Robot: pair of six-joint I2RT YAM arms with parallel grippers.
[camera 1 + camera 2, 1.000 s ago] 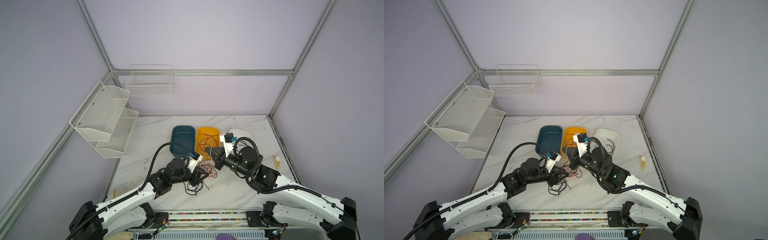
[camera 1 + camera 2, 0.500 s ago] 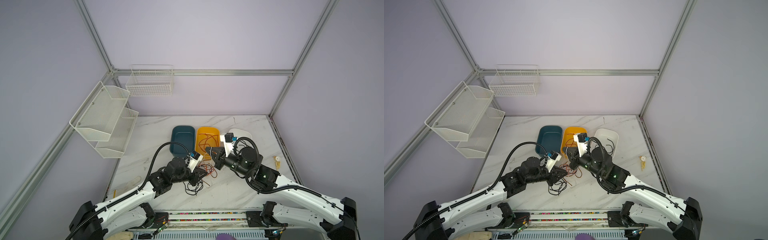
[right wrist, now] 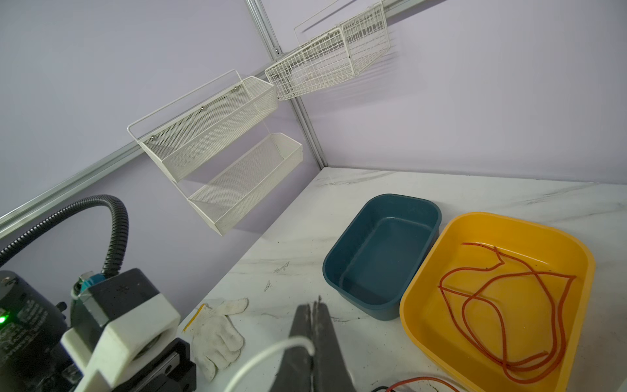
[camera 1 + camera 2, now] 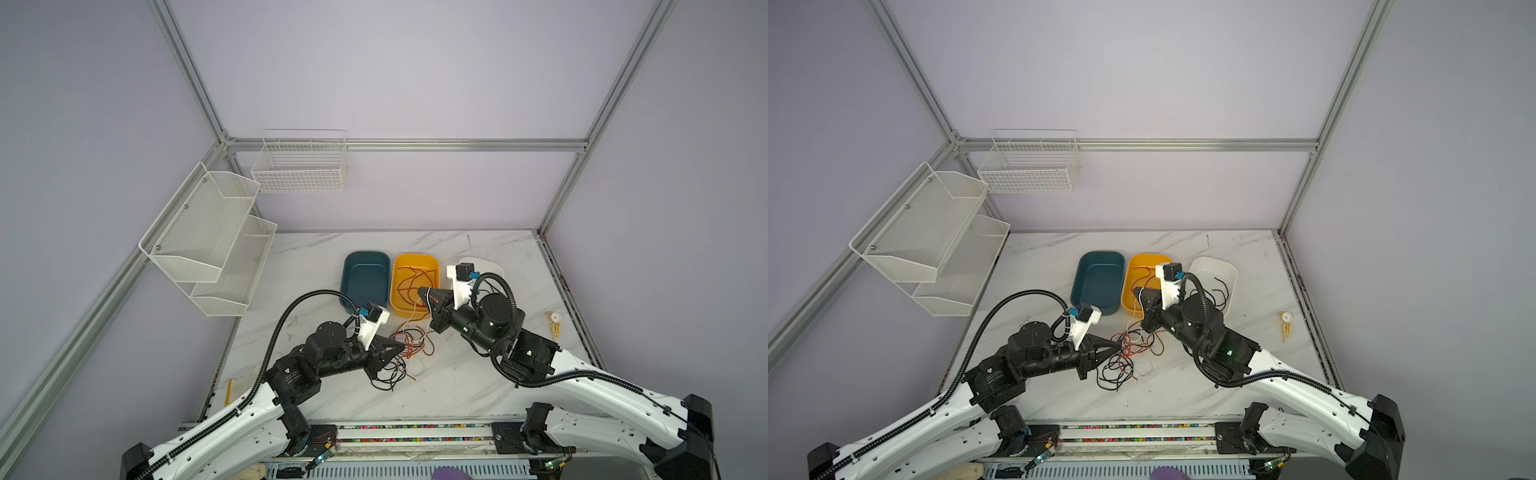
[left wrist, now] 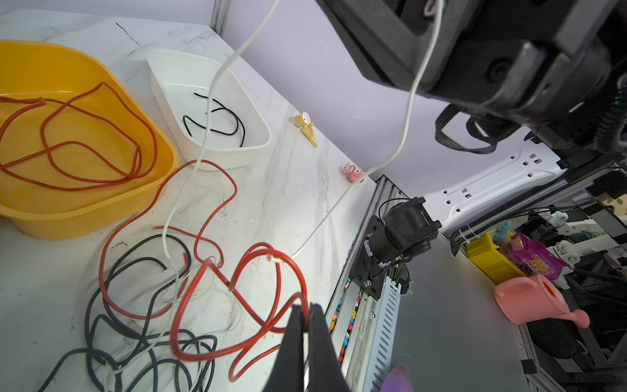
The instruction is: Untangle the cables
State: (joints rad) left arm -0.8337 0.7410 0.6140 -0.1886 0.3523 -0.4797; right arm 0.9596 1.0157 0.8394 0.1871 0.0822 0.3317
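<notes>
**Red wire drawn up, white wire lifted high**

The left gripper (image 5: 308, 310) is clenched on a loop of the red cable (image 5: 261, 245). It sits well above the table (image 4: 478, 374), at the 9 o'clock edge of the tangle (image 4: 409, 353). This looks like a pulling hold, meant to draw the red loop up out of the pile.

The right gripper (image 3: 314, 307) is clamped on the white cable (image 3: 291, 340) and raised at about 1 o'clock from the pile. From there the white strand hangs down into the knot. With both cables lifted, the aim is probably to draw the white cable out.

In the tangle, black and red wires lie crossed on the marble mid-table.

Three trays stand at 12 o'clock from the tangle:
- The yellow tray (image 4: 415, 256) holds a loose red wire.
- The white tray (image 5: 230, 159) holds a black one.
- The blue tray (image 3: 359, 298) is empty and likely awaits the white cable.

The white strand meets the top of the pinched red loop, so a pull could snag there.
</notes>
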